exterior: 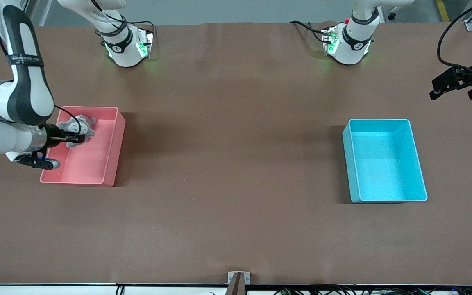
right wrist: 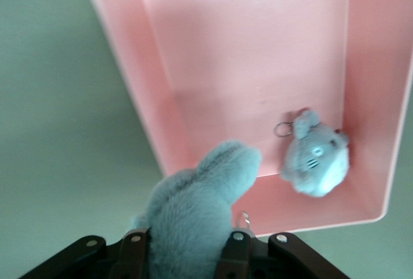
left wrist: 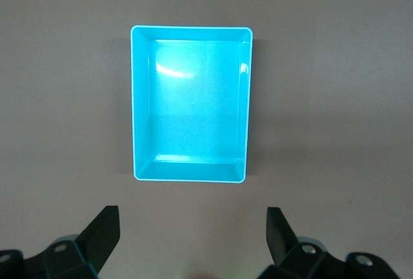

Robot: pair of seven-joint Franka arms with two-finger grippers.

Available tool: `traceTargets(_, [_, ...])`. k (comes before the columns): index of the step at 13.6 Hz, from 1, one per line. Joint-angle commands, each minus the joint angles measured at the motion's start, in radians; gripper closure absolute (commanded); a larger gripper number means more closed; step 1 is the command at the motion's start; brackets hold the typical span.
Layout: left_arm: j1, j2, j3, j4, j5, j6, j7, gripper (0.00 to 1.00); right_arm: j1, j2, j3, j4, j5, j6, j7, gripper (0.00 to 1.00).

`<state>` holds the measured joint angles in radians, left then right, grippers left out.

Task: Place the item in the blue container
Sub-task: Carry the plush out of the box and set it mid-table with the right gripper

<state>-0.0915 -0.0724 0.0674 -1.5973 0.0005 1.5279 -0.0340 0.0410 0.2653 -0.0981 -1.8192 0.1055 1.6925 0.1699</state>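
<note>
On the brown table (exterior: 236,229), the blue container (exterior: 384,162) sits toward the left arm's end, a bright cyan rectangular plastic bin with low straight walls, rounded corners and a smooth, faintly glossy floor; nothing lies in it. In the front view the left gripper (exterior: 457,88) hangs in the air at about one o'clock from that bin, over bare table, and the arm waits there. In the left wrist view its two dark, wedge-shaped fingers (left wrist: 103,230) stand wide apart with nothing between them, and the bin (left wrist: 190,103) shows whole ahead of them, well apart from the tips.

Toward the right arm's end lies the pink bin (exterior: 111,155), same shape and build as the cyan one, smooth matte plastic. The right gripper (exterior: 74,137) is over it, clenched around a grey plush toy (exterior: 81,127), soft and fuzzy, with rounded ear-like lobes. In the right wrist view the plush toy (right wrist: 193,217) bulges up between the black fingers (right wrist: 237,250). A second, smaller grey plush (right wrist: 316,159) with a pale belly, a stitched face and a little metal ring rests on the pink bin's (right wrist: 161,130) floor near a corner, at about three o'clock from the held toy in that view
</note>
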Motion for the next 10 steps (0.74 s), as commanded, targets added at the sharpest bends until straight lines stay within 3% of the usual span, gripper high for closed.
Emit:
traceTargets(1, [0.001,-0.003,0.002,0.011,-0.019,-0.012,0.014,0.00,0.106,0.008,-0.005,0.049,0.028,-0.025,0.182,0.88])
traceTargets(5, [0.004,-0.001,0.002,0.011,-0.019,-0.012,0.014,0.00,0.218,0.049,-0.005,0.089,0.167,0.005,0.396,0.88])
traceTargets(10, [0.009,0.000,0.002,0.010,-0.020,-0.011,0.011,0.00,0.391,0.097,-0.005,0.089,0.171,0.163,0.656,0.88])
